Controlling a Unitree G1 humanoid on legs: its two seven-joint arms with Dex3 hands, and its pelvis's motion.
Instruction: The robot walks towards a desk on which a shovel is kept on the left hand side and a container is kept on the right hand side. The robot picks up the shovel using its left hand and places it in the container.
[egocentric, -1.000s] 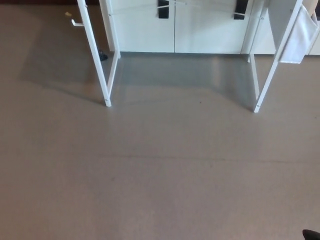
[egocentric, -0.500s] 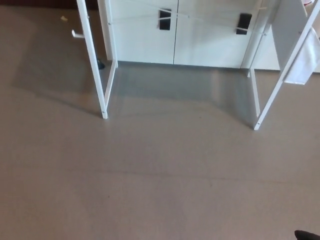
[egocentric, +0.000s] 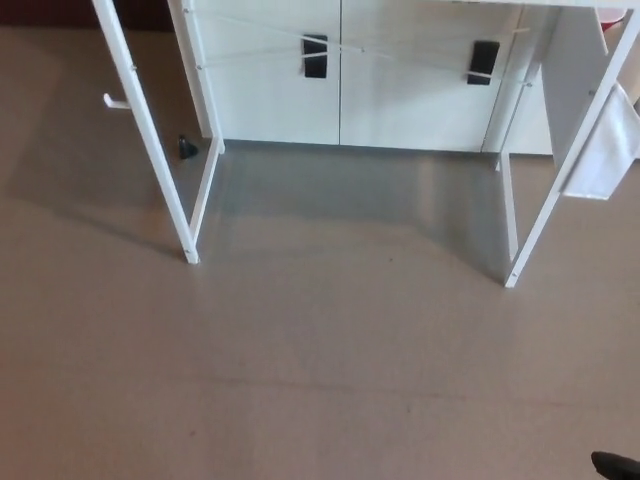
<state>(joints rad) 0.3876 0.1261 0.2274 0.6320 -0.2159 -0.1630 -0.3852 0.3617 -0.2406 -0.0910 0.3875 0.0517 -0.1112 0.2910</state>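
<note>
Only the lower part of the white desk shows in the head view: its front left leg and front right leg stand on the grey-brown floor. The desk top, the shovel and the container are out of the picture. Of my hands, only the tip of the right one shows. A small black shape sits at the bottom right corner; it is that tip.
Behind the desk stands a white cabinet with two black handles. A white cloth or bag hangs at the desk's right side. A small dark object lies on the floor by the rear left leg. Open floor stretches before the desk.
The whole picture has shifted: the desk legs and cabinet sit lower in the frame and more of the cabinet shows, so the camera has moved. Nothing else differs.
</note>
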